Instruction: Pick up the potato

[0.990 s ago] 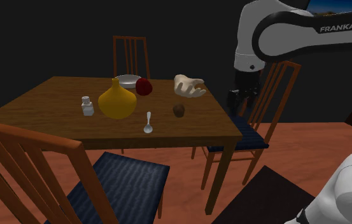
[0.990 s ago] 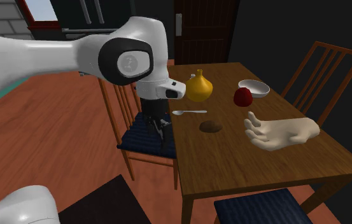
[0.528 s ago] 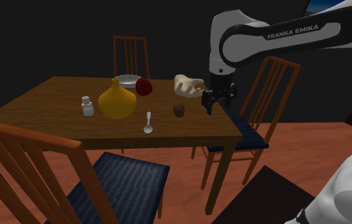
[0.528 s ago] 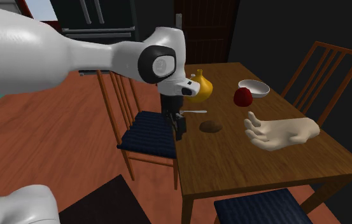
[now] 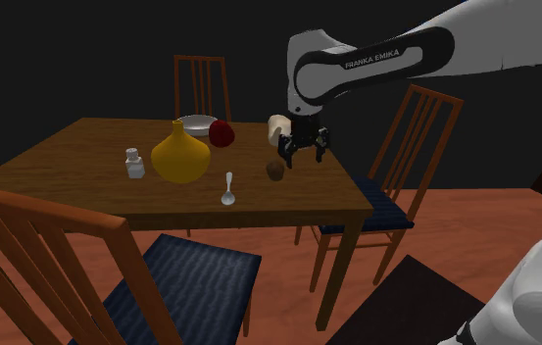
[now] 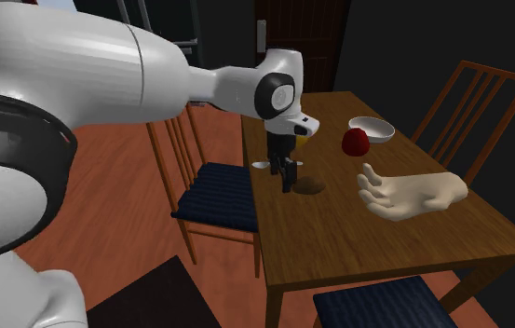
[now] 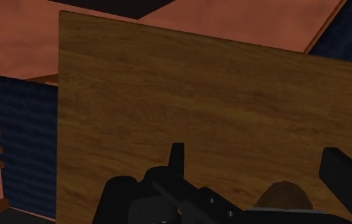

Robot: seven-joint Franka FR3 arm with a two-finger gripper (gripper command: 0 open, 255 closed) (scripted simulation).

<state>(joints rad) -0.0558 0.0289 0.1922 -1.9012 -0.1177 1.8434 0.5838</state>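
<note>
1. Your claw [image 5: 301, 155] hung just above the wooden surface [image 5: 82, 157], its two black fingers spread wide apart and gripping nothing.
2. The potato [image 5: 275, 170], small and brown, lay on the surface just beside the claw, not touched by either finger. The wrist view showed it low between the parted fingers.
3. In the shoulder view, a spoon [image 5: 227, 189] and a yellow vase [image 5: 180, 155] lay to the potato's left, with a small white shaker [image 5: 134, 163] beyond the vase.
4. A red apple [image 5: 221, 133] and a white bowl [image 5: 198, 124] sat farther back.
5. A pale model hand [image 6: 409, 196] lay near the potato, on the side away from the claw.
6. Wooden chairs [image 5: 195, 279] with dark blue seats stood around the surface.
</note>
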